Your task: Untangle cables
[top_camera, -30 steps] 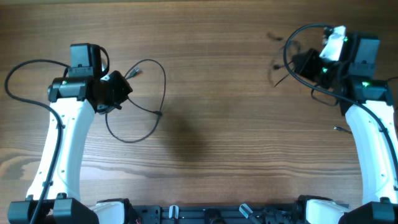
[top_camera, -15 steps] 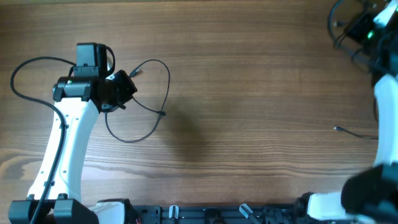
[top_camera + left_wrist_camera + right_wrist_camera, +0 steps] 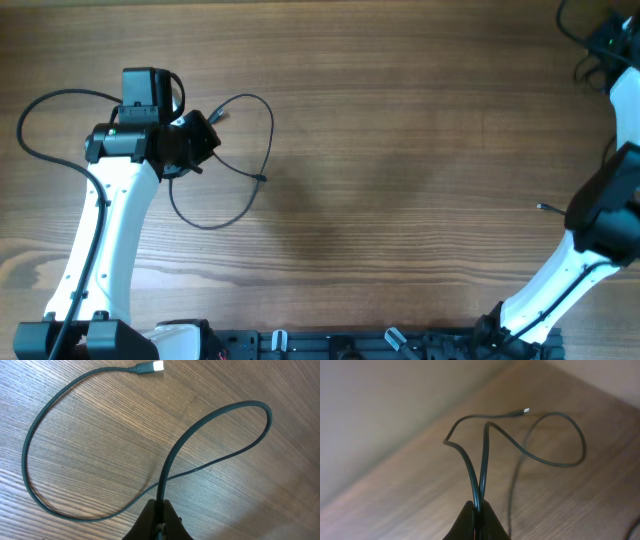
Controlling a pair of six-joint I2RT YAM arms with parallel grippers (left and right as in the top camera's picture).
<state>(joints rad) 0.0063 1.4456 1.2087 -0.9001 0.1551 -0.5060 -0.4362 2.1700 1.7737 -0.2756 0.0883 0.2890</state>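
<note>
While the right arm swings from mid-right out to the far right corner of the table (image 3: 400,120), the two held cables end up well apart.

Right pincer (image 3: 477,512): fingers together, clamped on two strands of the right-hand cable (image 3: 540,457), which arches up ahead of it and seems raised off the wood, its small plug end free. The swing carries this cord right away from the other one, so separation looks largely achieved. Left pincer (image 3: 160,519): barely shifted, fingers together and clamped on the left-hand cable (image 3: 30,455), which hangs partly onto the table as an open loop crossing itself once just ahead of the fingertips, its plug (image 3: 150,367) lying loose. Stray cord end (image 3: 543,207): on the table beside the right arm, held by neither pincer.
</note>
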